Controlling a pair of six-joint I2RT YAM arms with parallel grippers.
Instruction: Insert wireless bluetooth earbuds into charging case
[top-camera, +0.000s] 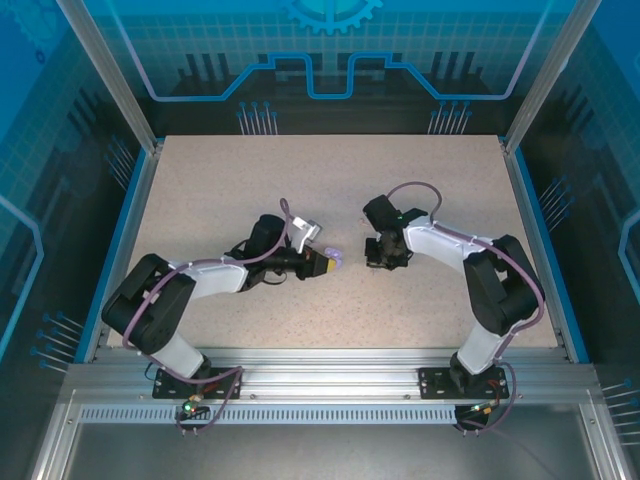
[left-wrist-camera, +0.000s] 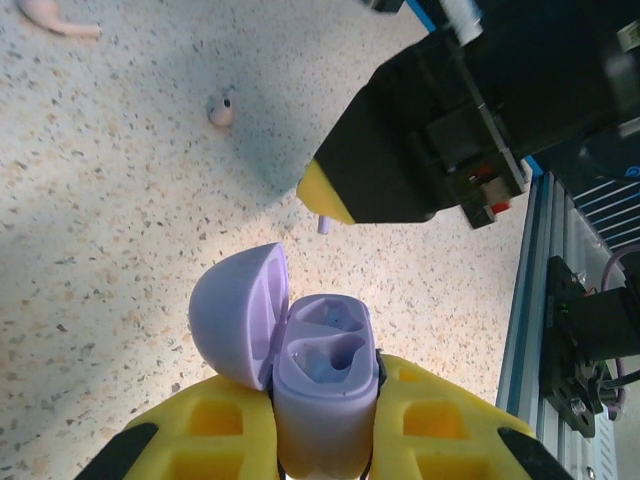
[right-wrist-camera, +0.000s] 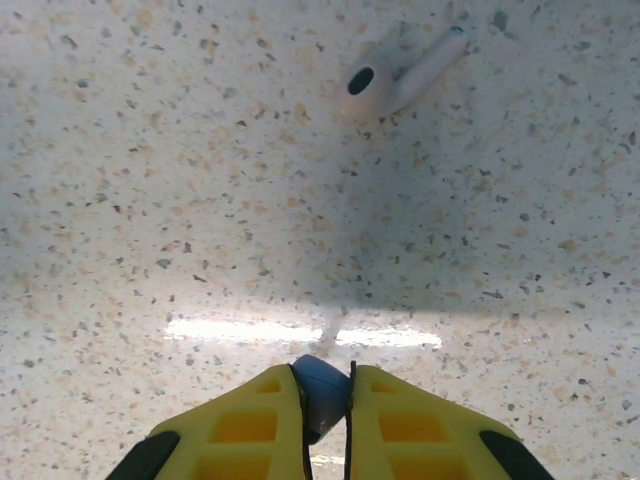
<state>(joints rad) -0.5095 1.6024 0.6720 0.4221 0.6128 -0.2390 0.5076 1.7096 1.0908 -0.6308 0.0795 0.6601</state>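
Left end effector (left-wrist-camera: 325, 405) clamped on the open charging case (left-wrist-camera: 322, 375), right end effector (right-wrist-camera: 322, 375) pinching a purple earbud (right-wrist-camera: 320, 402) — tilted, it could jam at the socket (left-wrist-camera: 335, 352) and pop loose.

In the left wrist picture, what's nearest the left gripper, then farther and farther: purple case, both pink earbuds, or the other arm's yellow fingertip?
1. The purple case, clamped in the left gripper.
2. The yellow fingertip, just above the case.
3. The middle pink earbud, on the table, leftward.
4. The corner pink earbud, top left.
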